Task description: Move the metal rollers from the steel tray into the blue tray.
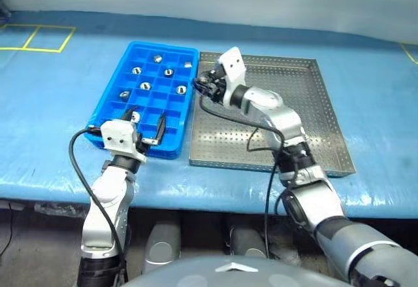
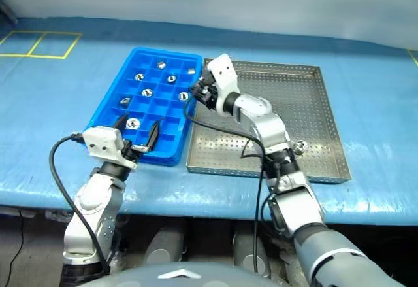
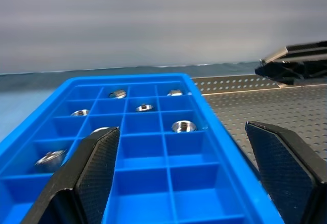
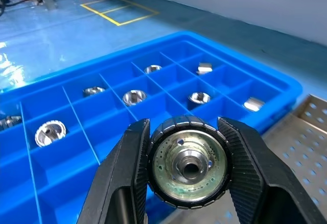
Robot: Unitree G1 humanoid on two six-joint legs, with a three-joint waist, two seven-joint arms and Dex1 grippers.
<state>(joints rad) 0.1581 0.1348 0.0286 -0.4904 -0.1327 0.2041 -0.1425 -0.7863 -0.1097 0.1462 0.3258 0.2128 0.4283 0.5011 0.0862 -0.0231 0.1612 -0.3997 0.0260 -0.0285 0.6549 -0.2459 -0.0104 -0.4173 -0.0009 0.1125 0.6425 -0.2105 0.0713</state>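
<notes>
Glossy blue plastic tray (image 1: 111, 114), upper left of centre, holds shiny, smooth metal rollers (image 1: 168, 72). Beside it, the matt silver steel tray (image 1: 326, 123) shows a perforated, dotted floor. Ribbed black fingers (image 4: 125, 183) clamp a polished metal roller (image 4: 188, 165) with a knurled edge, over a sheeny blue table covering (image 1: 52, 104).

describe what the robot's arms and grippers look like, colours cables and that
Both arms are built of silver-grey metallic segments with black joints. Each wrist carries a white blocky housing, and a loose black cable loops along each arm. The left gripper and right gripper each have two black fingers; up close the fingers are wedge-shaped with finely ribbed inner pads. No markings are legible.
</notes>
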